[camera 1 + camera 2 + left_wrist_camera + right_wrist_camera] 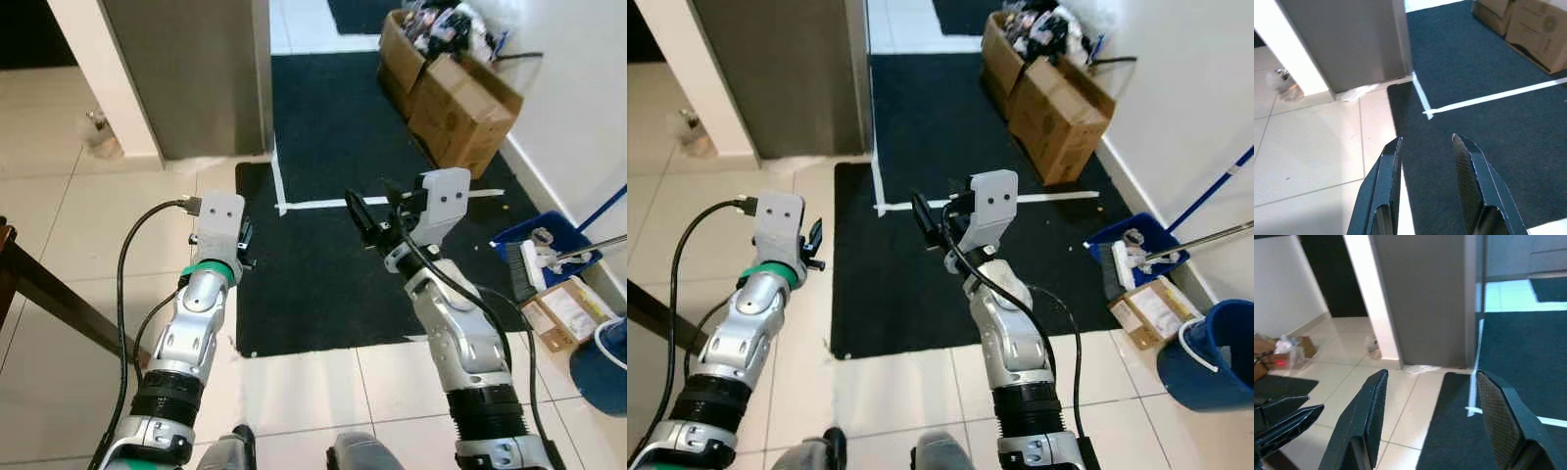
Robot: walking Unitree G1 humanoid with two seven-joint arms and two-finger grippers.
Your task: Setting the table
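Black mat [323, 245] ahead, both grippers, left [1427, 186] and right [1430, 421], raised with jaws released, holding nothing. No tableware visible; cardboard boxes [451, 98] at two o'clock could snag a careless turn.

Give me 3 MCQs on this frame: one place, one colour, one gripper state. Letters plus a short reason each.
1. Where do the cardboard boxes stand?
A. On the pale tiles by the grey pillar
B. On the dark carpet against the white wall on the robot's right
C. Under the wooden table edge

2. What colour is the bucket at the right edge?
A. Blue
B. Red
C. White

3. How are the left gripper and the right gripper?
A. Both clamped on cutlery
B. Left holds a plate, right open
C. Both open, fingers apart, nothing between

Answers:
1 B, the boxes sit on carpet along the wall.
2 A, the bucket is plainly blue.
3 C, each wrist view shows floor through the gap.
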